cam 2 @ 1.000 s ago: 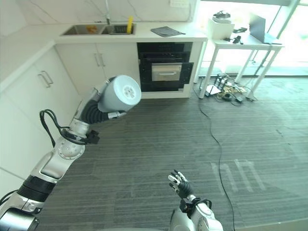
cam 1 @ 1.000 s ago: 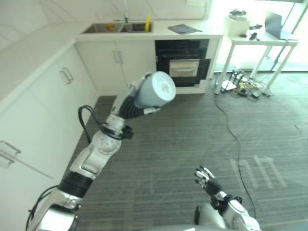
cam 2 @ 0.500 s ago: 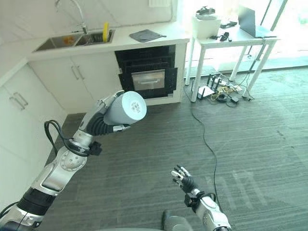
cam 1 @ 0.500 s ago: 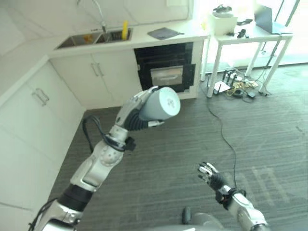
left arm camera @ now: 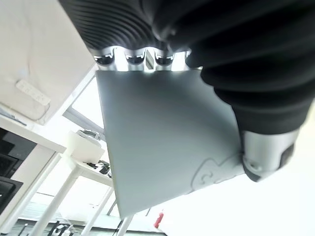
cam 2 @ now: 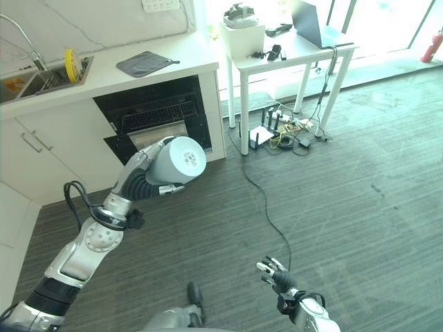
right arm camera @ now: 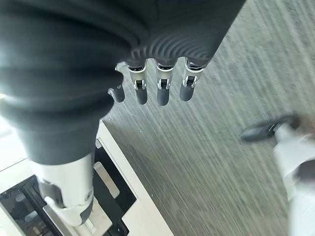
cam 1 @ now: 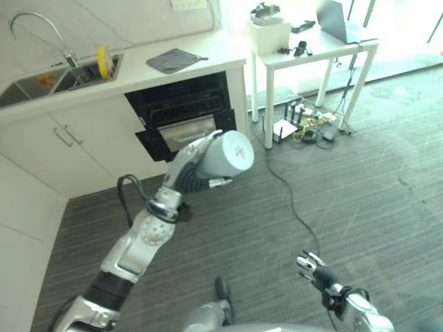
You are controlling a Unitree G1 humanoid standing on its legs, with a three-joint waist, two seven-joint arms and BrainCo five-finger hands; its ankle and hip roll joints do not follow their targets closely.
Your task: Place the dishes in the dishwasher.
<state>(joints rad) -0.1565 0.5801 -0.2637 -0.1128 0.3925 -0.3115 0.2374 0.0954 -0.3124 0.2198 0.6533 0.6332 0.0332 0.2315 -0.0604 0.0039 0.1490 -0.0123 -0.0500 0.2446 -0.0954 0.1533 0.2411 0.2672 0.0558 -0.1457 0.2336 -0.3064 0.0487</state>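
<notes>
The grey striped floor (cam 1: 387, 187) spreads from the centre out to 3 and 6 o'clock. The white counter (cam 1: 131, 72) runs along 10 to 12 o'clock, its sink (cam 1: 41, 81) at 10 o'clock holding a yellow item (cam 1: 102, 61), with a grey cloth (cam 1: 173, 59) lying near 12. Under the counter the dishwasher (cam 1: 181, 114) stands open, dark racks showing. A white side table (cam 1: 311, 48) sits at 1 o'clock. The left hand (cam 1: 192, 160) is raised mid-scene, fingers curled round a grey cup (cam 1: 227, 155) lying sideways, base toward the camera, just below the dishwasher opening. The right hand (cam 1: 315, 271) hangs at 5 o'clock over the floor, fingers relaxed and holding nothing.
</notes>
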